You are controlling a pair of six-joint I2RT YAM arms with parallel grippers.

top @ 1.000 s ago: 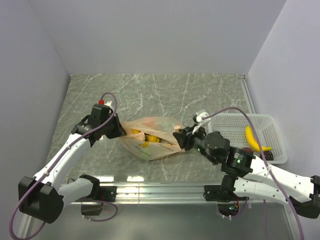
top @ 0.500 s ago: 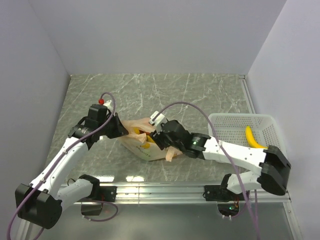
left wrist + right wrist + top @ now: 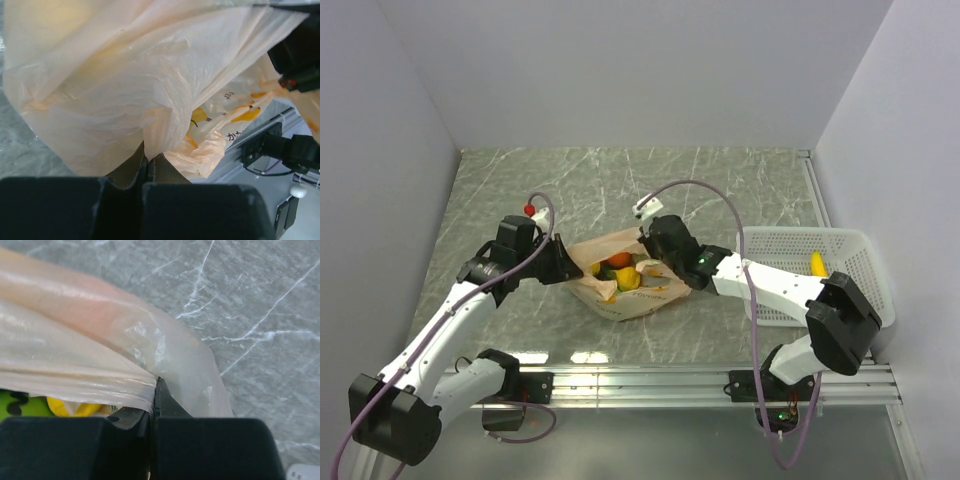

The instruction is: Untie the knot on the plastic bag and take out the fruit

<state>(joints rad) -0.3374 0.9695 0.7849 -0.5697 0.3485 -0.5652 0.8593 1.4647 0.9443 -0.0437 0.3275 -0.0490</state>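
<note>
Pinching the bag [image 3: 632, 300] from both sides, we are holding its mouth apart on the table [image 3: 720, 190]: left gripper [image 3: 148, 161] clamped on one edge, right gripper [image 3: 154, 392] on the opposite, so the fruit [image 3: 623, 272] inside is lying exposed.

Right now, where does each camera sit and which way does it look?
Top external: fixed above and behind the arms, looking down at the grey marble table; both arms show, holding open the thin pale orange plastic bag.
Left wrist: on the left arm, looking along the left gripper, shut on a bag fold.
Right wrist: on the right arm, looking down past the right gripper, pinching the bag's rim.
Shared: all three see the bag.
</note>
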